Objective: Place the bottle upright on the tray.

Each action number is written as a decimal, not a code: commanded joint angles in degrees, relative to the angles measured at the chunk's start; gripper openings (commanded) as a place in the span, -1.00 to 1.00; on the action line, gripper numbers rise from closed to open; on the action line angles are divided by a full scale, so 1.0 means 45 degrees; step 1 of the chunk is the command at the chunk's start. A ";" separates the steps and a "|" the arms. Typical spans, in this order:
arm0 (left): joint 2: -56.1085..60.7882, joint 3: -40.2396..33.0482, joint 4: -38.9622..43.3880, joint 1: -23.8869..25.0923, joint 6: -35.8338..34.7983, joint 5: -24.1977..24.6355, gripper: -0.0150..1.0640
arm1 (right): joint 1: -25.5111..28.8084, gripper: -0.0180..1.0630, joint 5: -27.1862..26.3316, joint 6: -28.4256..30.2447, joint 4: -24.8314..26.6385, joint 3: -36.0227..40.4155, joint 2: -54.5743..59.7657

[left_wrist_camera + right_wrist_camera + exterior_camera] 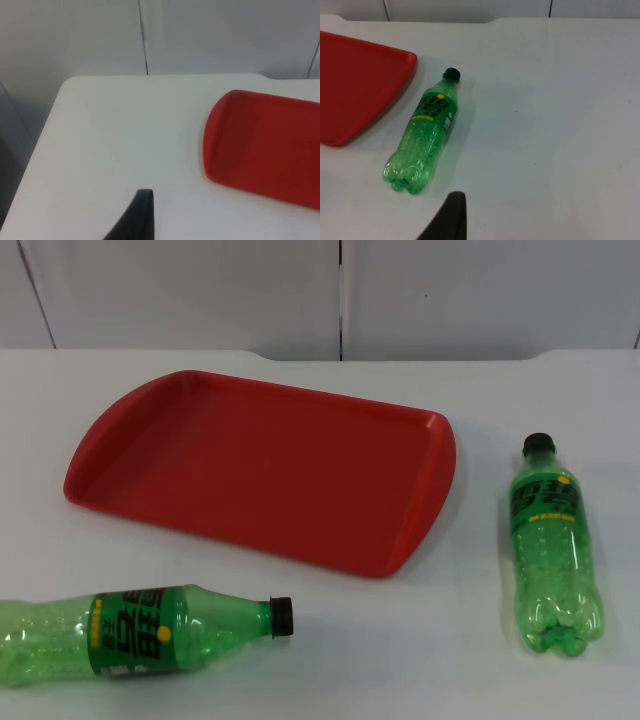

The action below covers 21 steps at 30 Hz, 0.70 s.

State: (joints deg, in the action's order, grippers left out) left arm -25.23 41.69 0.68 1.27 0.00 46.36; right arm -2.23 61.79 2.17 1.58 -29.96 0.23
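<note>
Two green bottles are in play, and both are lying flat on the white table (330,660). The first bottle (553,540) lies to the right of the red tray (260,470), near it but apart, its black cap (539,444) aimed toward the grey partition wall (340,295) and its lobed base toward the near edge. The right wrist view looks down on that same bottle (426,135): it is on its side, its green label with the yellow dot faces up, the cap (452,74) sits near the tray's corner (405,62), and open table lies between them.

The second bottle (140,632) lies in front of the tray along the near edge, with its cap (282,617) pointing to the right and its base running off the left side of the top view. It doesn't touch the tray either.

The tray sits at mid-table, a little askew, with nothing standing in it. The left wrist view takes in its rounded end (220,145) and the bare table corner beyond.

As for the claws, one black fingertip of the left gripper (137,217) hangs over the white surface short of the tray. One fingertip of the right gripper (451,217) hangs just short of the first bottle's base. Whether either claw is spread or pinched, I cannot tell.
</note>
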 commanded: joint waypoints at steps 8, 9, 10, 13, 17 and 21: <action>-0.2665 0.1344 -0.0150 0.0039 0.1358 -0.0851 0.97 | 0.0069 0.92 -0.0009 -0.0004 0.0014 0.0087 -0.0050; -0.2665 0.1344 -0.0150 0.0039 0.1358 -0.0851 0.97 | 0.0069 0.92 -0.0009 -0.0004 0.0014 0.0087 -0.0050; -0.3001 0.1595 -0.0250 0.0039 0.1690 -0.0876 0.97 | 0.0069 0.92 -0.0009 -0.0004 0.0014 0.0087 -0.0050; -0.4114 0.2250 -0.1167 -0.0013 0.3049 -0.0964 0.97 | 0.0069 0.92 -0.0009 -0.0004 0.0014 0.0087 -0.0050; -0.5294 0.2636 -0.3081 -0.0017 0.5465 -0.1098 0.97 | 0.0069 0.92 -0.0009 -0.0004 0.0014 0.0087 -0.0050; -0.6389 0.2831 -0.5120 -0.0017 0.8198 -0.1053 0.97 | 0.0069 0.92 -0.0009 -0.0004 0.0014 0.0087 -0.0050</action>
State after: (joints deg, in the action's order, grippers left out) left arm -53.30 53.87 -19.46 1.27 33.88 42.13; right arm -2.23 61.79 2.05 1.58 -29.96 0.23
